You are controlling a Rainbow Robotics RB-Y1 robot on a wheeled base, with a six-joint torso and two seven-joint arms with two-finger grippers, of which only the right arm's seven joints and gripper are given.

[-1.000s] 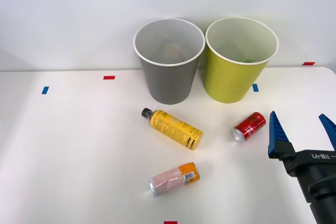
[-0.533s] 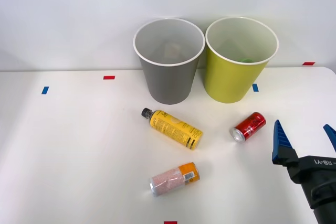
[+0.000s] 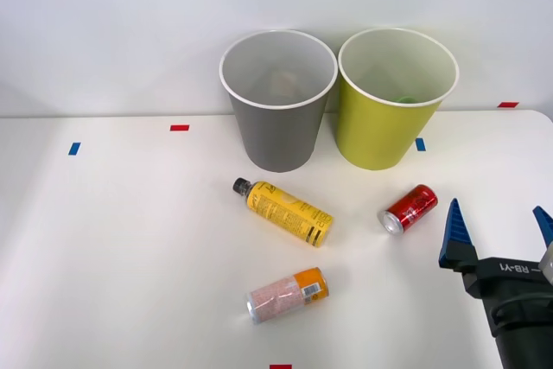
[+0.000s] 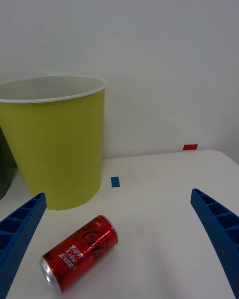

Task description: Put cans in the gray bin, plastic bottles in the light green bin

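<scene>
- The right gripper hangs near the table's right edge, blue fingers spread wide — nothing between them.
- The red can lies on its side just beside it, in front of the light green bin; white script reads "Best Coke Ever?".
- The yellow bottle — black print unreadable — lies mid-table before the gray bin.
- The pink can lies near the front edge.

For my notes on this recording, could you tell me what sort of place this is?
Probably a lab test bench set up for sorting: a plain white table against a bare wall, red and blue tape markers on it, and two bins, gray and light green.
</scene>
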